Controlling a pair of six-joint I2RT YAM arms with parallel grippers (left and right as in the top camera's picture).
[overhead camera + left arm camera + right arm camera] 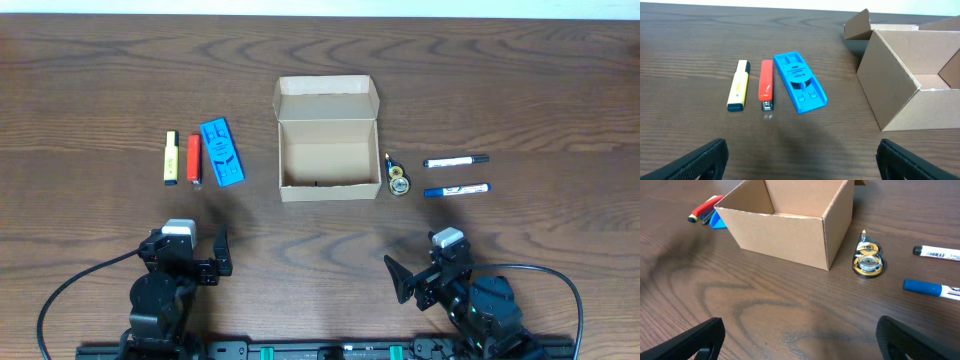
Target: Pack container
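The container (328, 150) is a tan cardboard box standing at the table's middle with its flap lid folded back; no item shows inside it. In the left wrist view the container (900, 95) is ahead on the right, and in the right wrist view the container (785, 227) is ahead on the left. My left gripper (186, 248) rests near the front edge, open, with nothing between its jaws (801, 160). At the front right my right gripper (435, 268) is likewise open and holds nothing (800, 340).
Left of the box lie a yellow highlighter (171, 158), a red stapler (194, 160) and a blue plastic piece (222, 153). To the right of it are a gold tape dispenser (397, 178) and two markers (456, 160) (457, 189).
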